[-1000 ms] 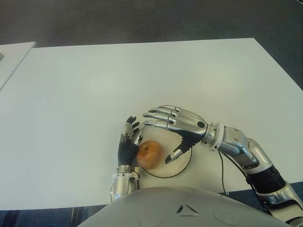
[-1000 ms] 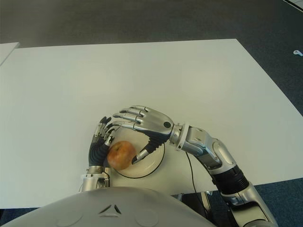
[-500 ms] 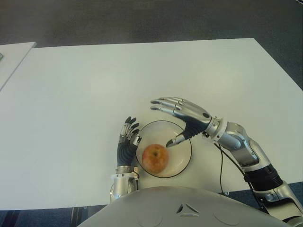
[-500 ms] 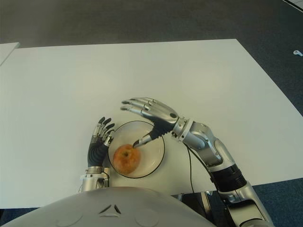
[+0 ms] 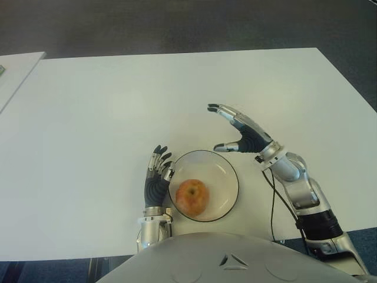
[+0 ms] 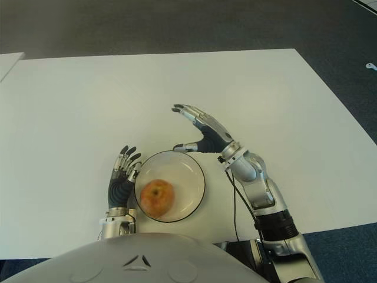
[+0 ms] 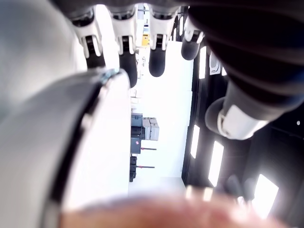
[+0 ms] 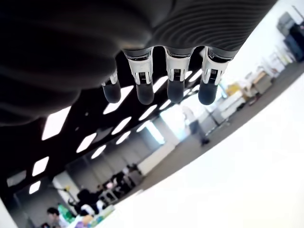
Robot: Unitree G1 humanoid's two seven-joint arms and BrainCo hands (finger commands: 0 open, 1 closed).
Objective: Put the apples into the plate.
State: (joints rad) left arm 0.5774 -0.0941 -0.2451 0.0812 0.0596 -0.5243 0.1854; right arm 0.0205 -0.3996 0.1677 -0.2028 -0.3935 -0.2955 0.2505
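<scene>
1. While its fingers are spread and hold nothing, the right hand (image 5: pixel 241 131) hovers beyond the round clear glass plate (image 5: pixel 227 172).
2. Left hand (image 5: pixel 157 180), fingers relaxed and empty, shows just left of the plate.
3. Red-yellow apple (image 5: pixel 192 196) lies inside the plate, on the white table (image 5: pixel 106 118).

Free passage is being left over most of the table (image 5: pixel 88 106), from the far edge to both side edges. Near the front edge, the way is being blocked by the plate (image 5: pixel 227 177) holding an apple (image 5: pixel 192 197), flanked closely by the left hand (image 5: pixel 156 180); the open right hand (image 5: pixel 238 131) is being held just beyond the plate's far right rim.
</scene>
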